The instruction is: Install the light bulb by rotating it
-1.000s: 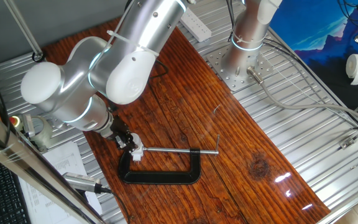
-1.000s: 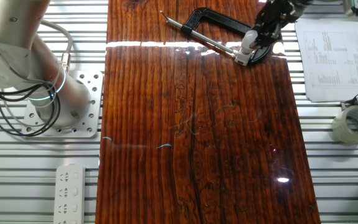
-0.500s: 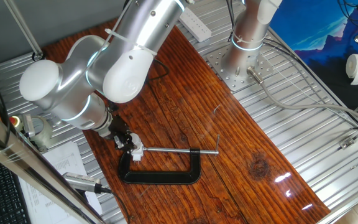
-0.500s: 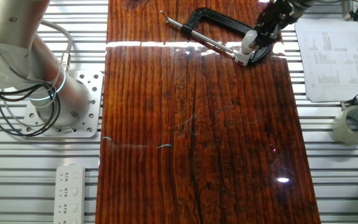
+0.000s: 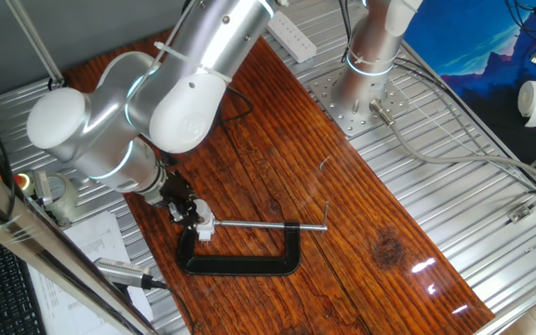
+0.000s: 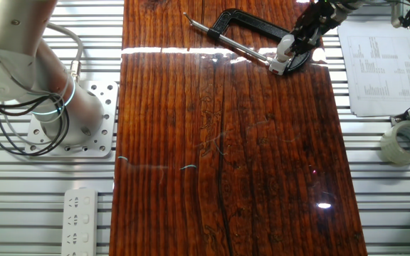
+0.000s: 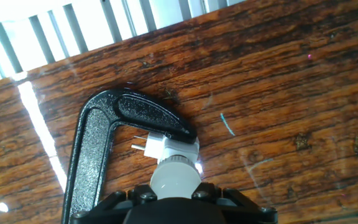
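at the bottom centre of the hand view my gripper (image 7: 174, 198) is clamped on the small frosted white light bulb (image 7: 174, 176), seated in the white square socket block (image 7: 178, 149) that the black cast-iron c-clamp (image 7: 107, 140) pins so it cannot turn.

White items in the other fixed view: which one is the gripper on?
The light bulb at the C-clamp, seated over the socket block. The gripper is closed on it. The tape roll, paper sheet and power strip lie untouched.
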`<action>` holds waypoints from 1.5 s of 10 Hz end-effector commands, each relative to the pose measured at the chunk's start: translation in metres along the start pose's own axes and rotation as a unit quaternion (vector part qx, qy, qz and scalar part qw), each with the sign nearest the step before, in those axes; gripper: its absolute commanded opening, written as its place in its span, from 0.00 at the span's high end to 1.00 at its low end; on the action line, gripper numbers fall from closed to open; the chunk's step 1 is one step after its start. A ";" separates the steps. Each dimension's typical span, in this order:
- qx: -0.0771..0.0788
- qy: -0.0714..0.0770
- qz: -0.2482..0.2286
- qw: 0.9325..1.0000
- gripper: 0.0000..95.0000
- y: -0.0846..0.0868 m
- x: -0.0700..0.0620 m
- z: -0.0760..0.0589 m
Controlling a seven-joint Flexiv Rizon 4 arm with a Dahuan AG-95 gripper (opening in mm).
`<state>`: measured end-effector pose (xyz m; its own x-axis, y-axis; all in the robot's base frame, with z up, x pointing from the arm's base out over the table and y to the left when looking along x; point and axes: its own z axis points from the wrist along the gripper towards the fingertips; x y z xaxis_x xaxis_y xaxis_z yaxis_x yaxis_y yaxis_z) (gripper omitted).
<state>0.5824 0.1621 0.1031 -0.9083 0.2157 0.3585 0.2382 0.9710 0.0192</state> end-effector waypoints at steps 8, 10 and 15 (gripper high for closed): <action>-0.008 -0.009 -0.036 0.999 0.00 -0.002 -0.002 0.001; -0.006 -0.019 -0.052 0.998 0.00 -0.002 -0.002 0.000; 0.039 -0.093 -0.285 0.953 0.20 0.003 0.008 -0.015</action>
<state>0.5832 0.1640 0.1139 -0.9647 -0.0857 0.2492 -0.0649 0.9938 0.0905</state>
